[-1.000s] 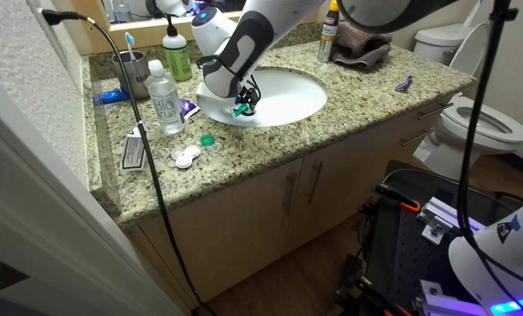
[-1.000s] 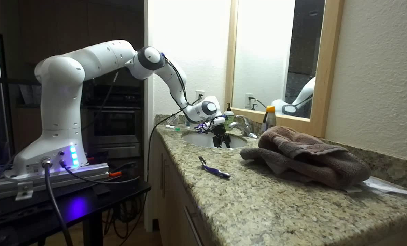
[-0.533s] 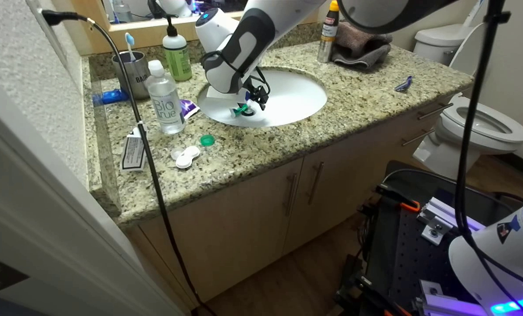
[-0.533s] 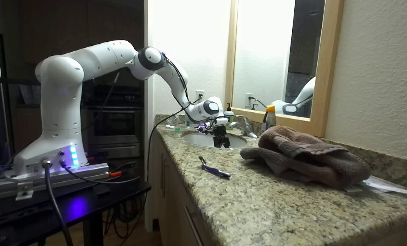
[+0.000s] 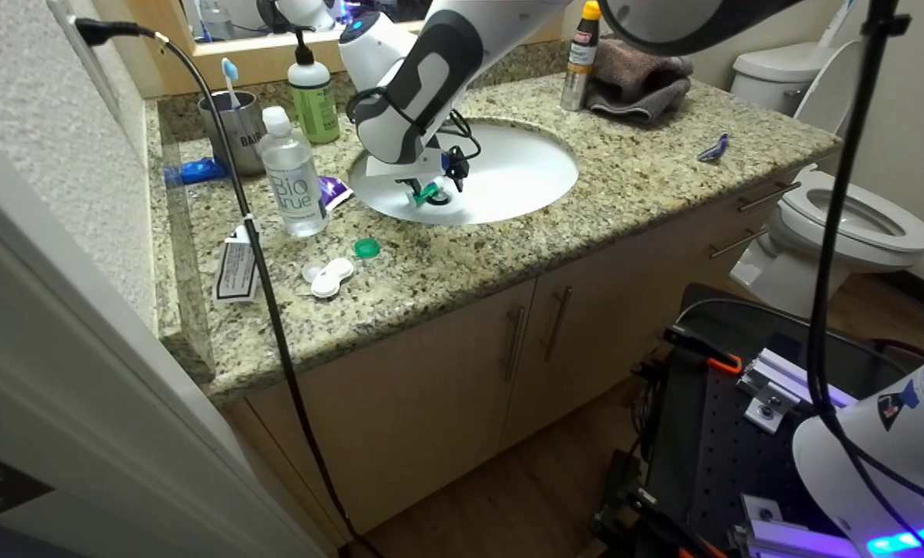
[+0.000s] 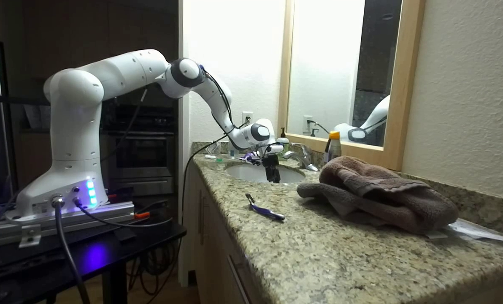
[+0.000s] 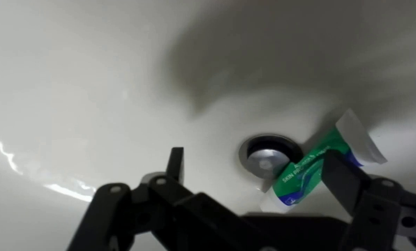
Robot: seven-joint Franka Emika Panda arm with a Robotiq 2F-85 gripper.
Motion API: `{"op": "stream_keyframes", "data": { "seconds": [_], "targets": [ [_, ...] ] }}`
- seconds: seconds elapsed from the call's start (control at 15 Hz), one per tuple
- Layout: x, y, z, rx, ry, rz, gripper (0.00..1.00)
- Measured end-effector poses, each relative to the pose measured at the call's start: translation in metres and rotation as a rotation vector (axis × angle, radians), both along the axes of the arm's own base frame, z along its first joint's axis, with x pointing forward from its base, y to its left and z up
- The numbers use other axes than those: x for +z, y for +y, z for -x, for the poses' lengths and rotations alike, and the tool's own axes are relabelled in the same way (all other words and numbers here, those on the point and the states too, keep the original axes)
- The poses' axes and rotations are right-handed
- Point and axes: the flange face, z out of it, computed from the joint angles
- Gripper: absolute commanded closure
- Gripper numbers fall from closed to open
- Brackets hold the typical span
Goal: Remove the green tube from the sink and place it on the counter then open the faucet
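The green tube [image 7: 300,174] with a white cap and a pale flat end lies in the white sink [image 7: 82,87], its cap half beside the drain. It also shows in an exterior view [image 5: 425,194]. My gripper [image 7: 253,153] is open above it, with nothing held. One black finger [image 7: 344,177] overlaps the tube's right side in the wrist view; the other stands well left of the drain. In an exterior view the gripper [image 5: 436,186] is down inside the sink. The chrome faucet [image 6: 302,156] stands behind the sink in an exterior view; the arm hides it in the opposite view.
The granite counter [image 5: 493,256] surrounds the sink. A clear bottle [image 5: 293,182], a soap pump [image 5: 315,108], a cup [image 5: 237,139], a white lens case [image 5: 332,277] and a green cap [image 5: 366,247] stand left. A towel [image 6: 378,194], razor [image 6: 265,210] and spray can [image 5: 578,66] lie opposite.
The gripper has turned about its own axis over the sink, and its fingers now stand to either side of the tube in an exterior view. The tube has not visibly moved.
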Motion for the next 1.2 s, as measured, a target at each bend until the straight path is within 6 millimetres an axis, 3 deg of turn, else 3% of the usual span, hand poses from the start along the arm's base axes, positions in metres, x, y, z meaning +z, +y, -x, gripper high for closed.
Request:
{"op": "stream_keyframes", "data": {
  "seconds": [0.2, 0.6, 1.2],
  "targets": [
    [0.007, -0.014, 0.000, 0.043, 0.013, 0.004, 0.00],
    [0.003, -0.004, -0.003, 0.048, 0.010, -0.001, 0.00],
    [-0.023, 0.020, -0.015, 0.052, -0.141, -0.067, 0.00]
  ]
}}
